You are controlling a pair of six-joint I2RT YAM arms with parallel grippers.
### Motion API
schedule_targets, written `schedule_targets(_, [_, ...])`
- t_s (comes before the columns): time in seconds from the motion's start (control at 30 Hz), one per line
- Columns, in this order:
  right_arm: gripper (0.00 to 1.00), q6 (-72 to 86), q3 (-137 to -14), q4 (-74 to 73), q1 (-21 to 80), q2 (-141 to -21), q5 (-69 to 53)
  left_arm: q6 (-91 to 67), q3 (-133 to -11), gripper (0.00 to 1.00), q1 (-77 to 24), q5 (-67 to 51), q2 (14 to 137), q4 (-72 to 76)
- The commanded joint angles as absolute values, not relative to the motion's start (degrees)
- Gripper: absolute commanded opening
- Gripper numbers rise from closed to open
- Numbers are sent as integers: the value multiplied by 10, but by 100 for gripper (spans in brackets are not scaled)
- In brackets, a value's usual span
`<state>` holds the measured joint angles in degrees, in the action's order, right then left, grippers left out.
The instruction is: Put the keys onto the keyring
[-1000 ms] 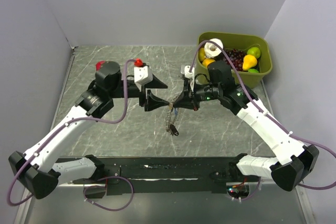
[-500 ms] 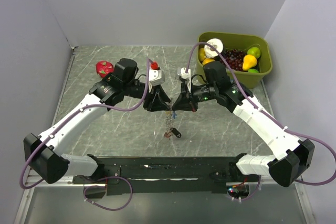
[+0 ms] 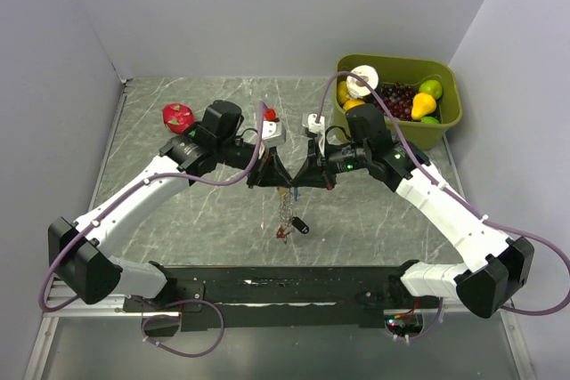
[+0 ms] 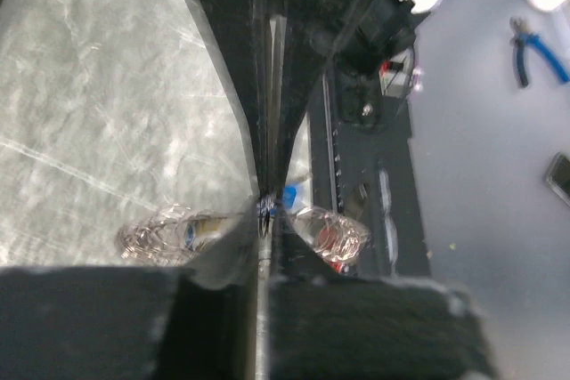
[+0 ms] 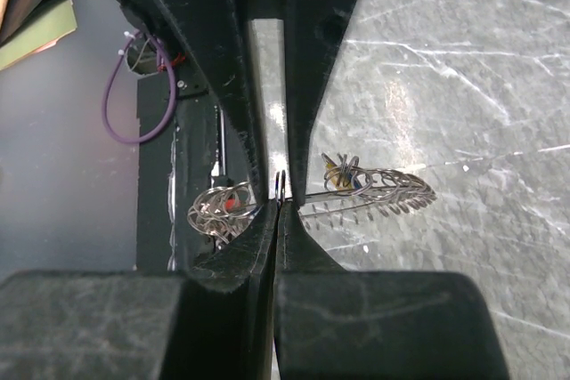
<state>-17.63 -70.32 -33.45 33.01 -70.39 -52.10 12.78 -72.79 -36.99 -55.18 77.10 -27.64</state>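
The keyring point(image 5: 280, 182) is a thin steel ring seen edge-on, pinched in my shut right gripper point(image 5: 278, 202). My left gripper point(image 4: 264, 215) faces it tip to tip and has closed onto the same ring. In the top view both grippers point(image 3: 288, 179) meet above mid-table. A chain of wire rings point(image 3: 287, 209) hangs below them. A key's blue tag point(image 4: 292, 195) peeks out just behind the fingertips. A small blue and yellow piece point(image 5: 331, 165) sits among the chain's rings point(image 5: 383, 189).
A black fob point(image 3: 300, 225) and a red bit point(image 3: 282, 233) dangle at the chain's end. A green bin point(image 3: 450, 122) of toy fruit stands back right. A red fruit point(image 3: 177, 115) lies back left. A black rail point(image 3: 285, 289) runs along the near edge.
My left arm has come down a little to meet the right gripper, and its jaws have closed from wide. The right gripper stayed shut on the ring and shifted slightly left.
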Motion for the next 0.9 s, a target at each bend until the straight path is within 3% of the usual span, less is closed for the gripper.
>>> schedule_targets(0.0, [0, -175, -708, -301, 332, -677, -535, 128, -757, 1, -373, -548, 777, -280])
schedule_targets(0.1, [0, -176, -706, -303, 332, -677, -533, 124, -758, 5, -373, -540, 772, -276])
schedule_targets(0.23, [0, -176, -704, -301, 333, -675, -533, 127, -756, 32, -373, -539, 763, -272])
schedule_targets(0.3, [0, -176, -705, -301, 333, -676, -535, 128, -754, 34, -372, -539, 759, -272])
schedule_targets(0.43, [0, -177, -705, -303, 333, -676, -537, 128, -753, 23, -373, -539, 758, -270])
schedule_targets(0.47, [0, -177, -705, -301, 332, -675, -536, 128, -754, 13, -372, -538, 758, -270])
schedule_targets(0.53, [0, -177, -703, -301, 333, -676, -536, 129, -756, 1, -373, -536, 759, -273])
schedule_targets(0.8, [0, -167, -701, -294, 331, -673, -517, 110, -734, 1, -372, -517, 734, -223])
schedule_targets(0.83, [12, -159, -698, -285, 332, -670, -509, 102, -723, 1, -372, -514, 727, -204])
schedule_targets(0.87, [16, -143, -689, -264, 330, -665, -501, 81, -698, 1, -372, -512, 710, -153])
